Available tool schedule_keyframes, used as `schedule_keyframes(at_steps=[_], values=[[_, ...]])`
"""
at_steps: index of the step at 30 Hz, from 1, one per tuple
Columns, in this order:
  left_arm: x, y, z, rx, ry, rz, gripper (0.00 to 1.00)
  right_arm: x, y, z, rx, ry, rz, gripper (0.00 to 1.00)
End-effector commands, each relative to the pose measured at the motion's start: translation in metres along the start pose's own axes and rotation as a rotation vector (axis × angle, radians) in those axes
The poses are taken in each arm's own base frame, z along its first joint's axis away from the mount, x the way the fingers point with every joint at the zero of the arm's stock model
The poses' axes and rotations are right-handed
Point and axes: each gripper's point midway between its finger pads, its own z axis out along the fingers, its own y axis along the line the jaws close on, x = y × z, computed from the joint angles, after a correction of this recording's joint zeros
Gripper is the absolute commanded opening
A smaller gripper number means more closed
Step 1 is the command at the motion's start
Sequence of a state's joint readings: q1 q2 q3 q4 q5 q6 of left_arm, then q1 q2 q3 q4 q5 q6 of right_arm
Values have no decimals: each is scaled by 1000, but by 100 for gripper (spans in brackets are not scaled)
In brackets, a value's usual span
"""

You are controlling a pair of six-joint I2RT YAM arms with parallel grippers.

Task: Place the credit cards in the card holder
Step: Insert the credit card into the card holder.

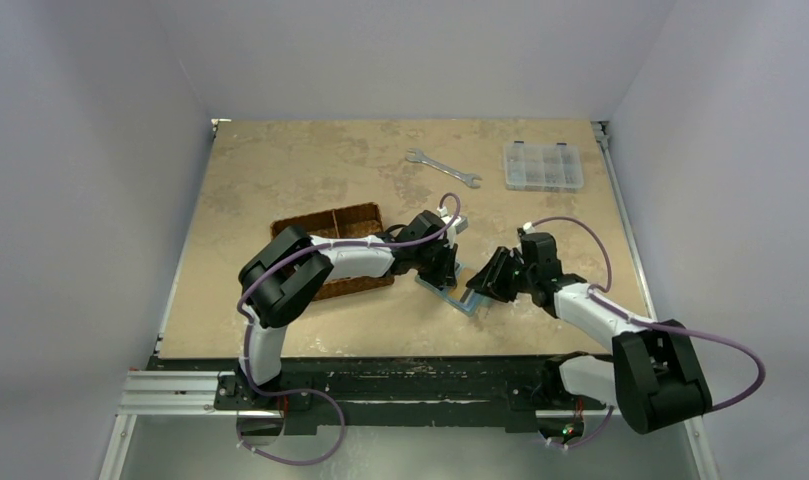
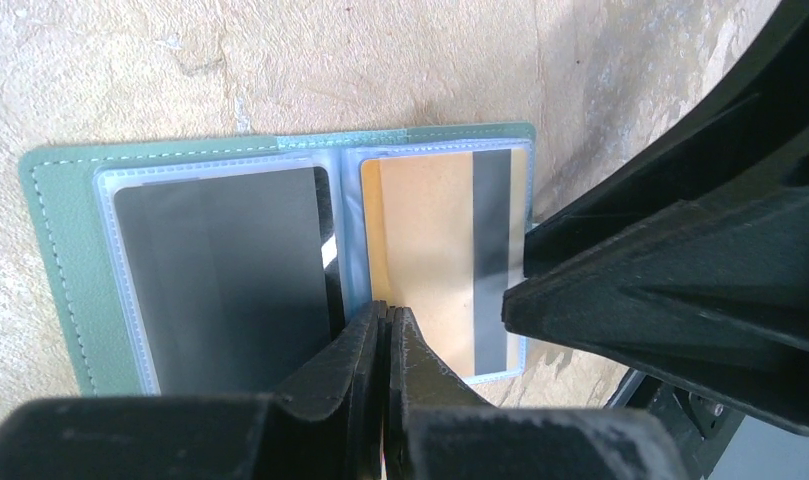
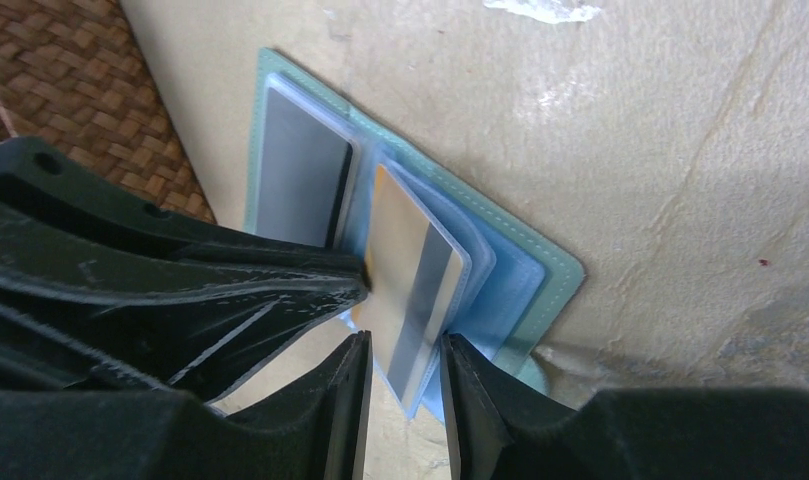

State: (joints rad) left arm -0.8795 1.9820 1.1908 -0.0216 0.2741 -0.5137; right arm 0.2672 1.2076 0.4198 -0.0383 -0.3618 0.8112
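The card holder (image 1: 464, 303) lies open on the table between both arms, its grey-green edge (image 2: 65, 250) framing two clear pockets. A black card (image 2: 220, 270) sits in the left pocket. The right pocket holds an orange-yellow card (image 2: 430, 250) with a dark stripe. My left gripper (image 2: 385, 315) is shut, and its tips rest on the fold between the pockets. My right gripper (image 3: 405, 350) is open, its fingers on either side of the near edge of the orange-yellow card (image 3: 410, 290) and its sleeve. The right finger touches the sleeve, and a gap shows at the left finger.
A brown woven basket (image 1: 355, 225) stands just left of the card holder, under the left arm, and shows in the right wrist view (image 3: 70, 80). A wrench (image 1: 442, 168) and a clear compartment box (image 1: 543, 165) lie at the back of the table.
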Motion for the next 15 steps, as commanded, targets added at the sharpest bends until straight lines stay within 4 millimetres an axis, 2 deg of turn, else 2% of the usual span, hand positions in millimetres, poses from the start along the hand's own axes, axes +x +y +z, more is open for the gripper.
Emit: schedule_keyframes(at_steps=[1, 7, 15], values=[[23, 13, 7, -30, 58, -15, 0, -10, 20, -9, -63, -37, -32, 38], [21, 10, 6, -19, 55, -14, 0, -11, 22, -3, -72, -21, -34, 39], [15, 1, 2, 14, 47, -15, 0, -11, 37, 0, -145, 2, -66, 41]])
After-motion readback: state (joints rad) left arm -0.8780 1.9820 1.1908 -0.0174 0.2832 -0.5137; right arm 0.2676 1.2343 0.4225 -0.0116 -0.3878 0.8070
